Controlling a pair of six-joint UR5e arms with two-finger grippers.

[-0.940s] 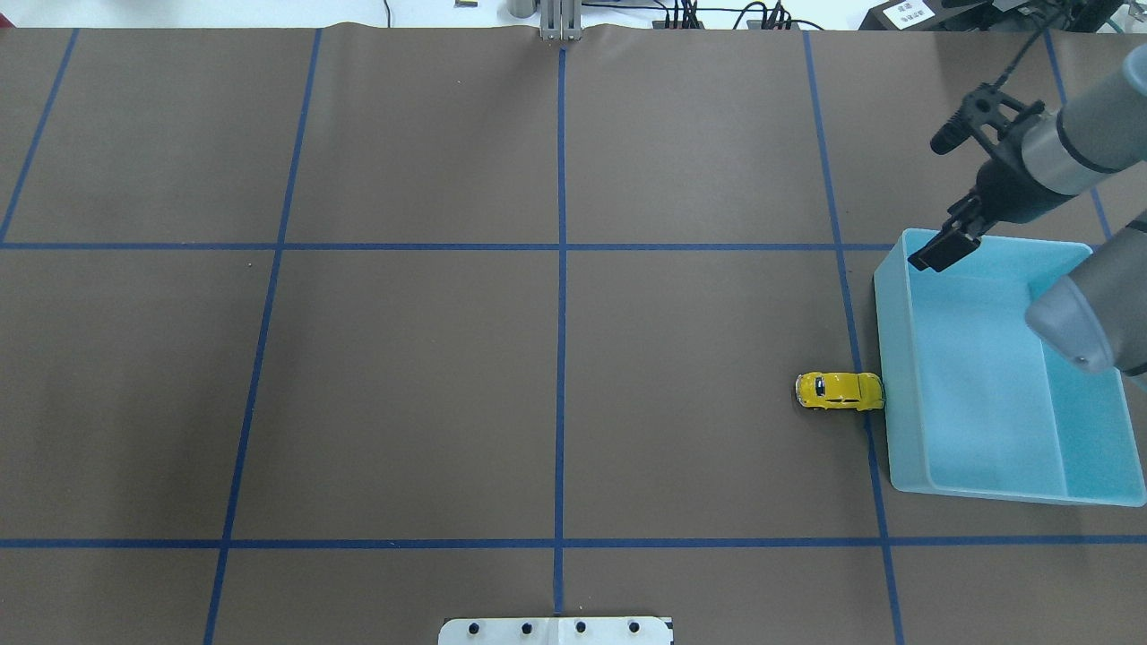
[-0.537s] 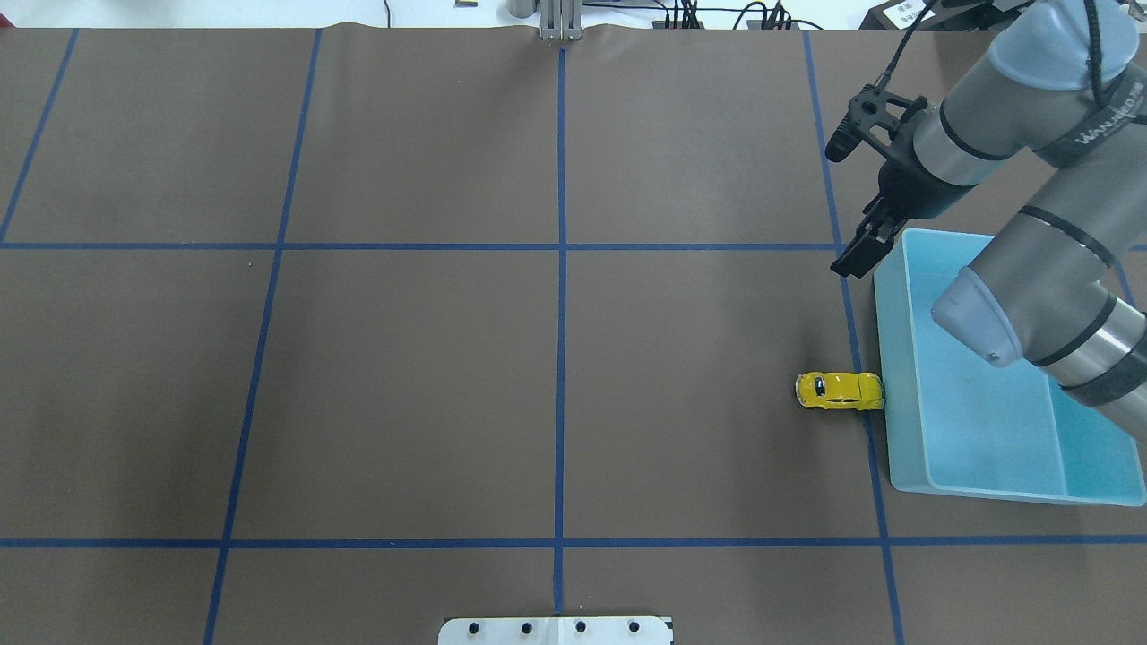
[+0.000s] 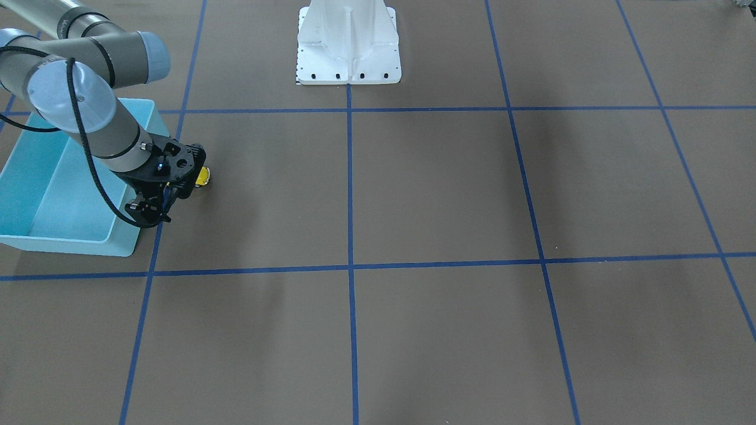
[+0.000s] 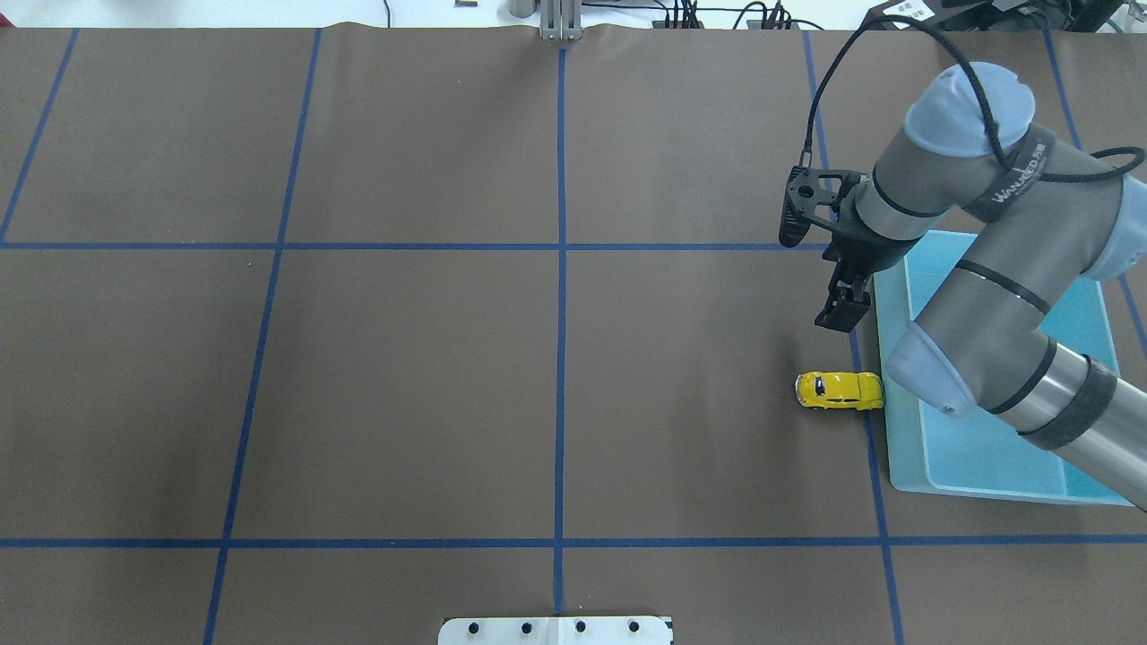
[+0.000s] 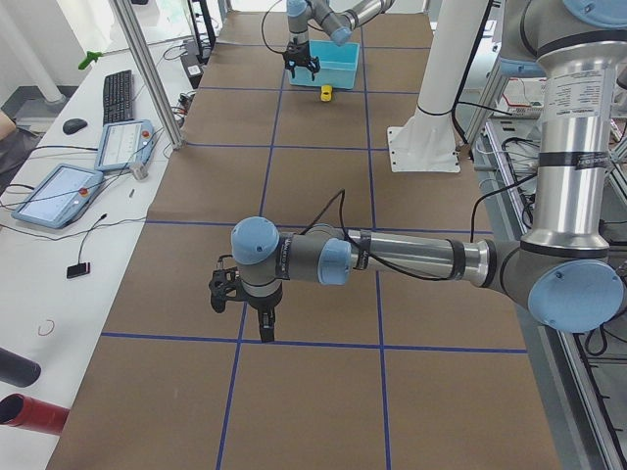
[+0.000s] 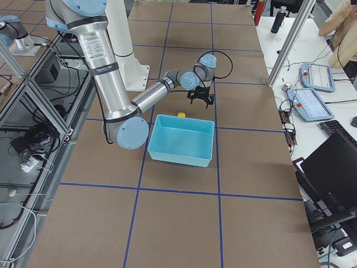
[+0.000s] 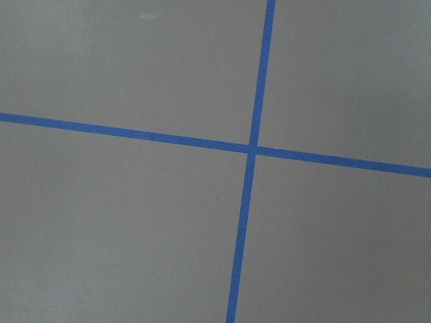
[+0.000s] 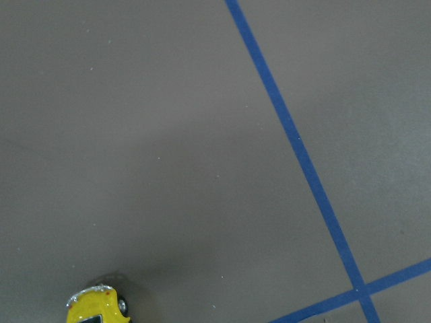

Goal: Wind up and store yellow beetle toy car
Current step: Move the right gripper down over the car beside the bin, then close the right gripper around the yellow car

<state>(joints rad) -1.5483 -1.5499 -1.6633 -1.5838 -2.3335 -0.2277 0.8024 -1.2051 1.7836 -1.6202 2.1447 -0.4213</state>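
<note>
The yellow beetle toy car (image 4: 840,391) stands on the brown table with one end against the left wall of the light blue bin (image 4: 896,439). It also shows at the bottom edge of the right wrist view (image 8: 97,307) and half hidden behind the gripper in the front view (image 3: 202,176). My right gripper (image 4: 840,315) hangs above the table just beyond the car, beside the bin's far left corner, and looks open and empty. My left gripper (image 5: 261,328) shows only in the left side view, far from the car; it is empty, but I cannot tell whether it is open or closed.
The bin (image 3: 71,242) is empty. The white robot base plate (image 4: 556,630) sits at the near middle edge. Blue tape lines (image 4: 561,269) grid the table. Operator tablets (image 5: 59,191) lie on a side bench.
My right arm swung from over the bin's far corner out to its left and down towards the car. The car and bin have not moved.
</note>
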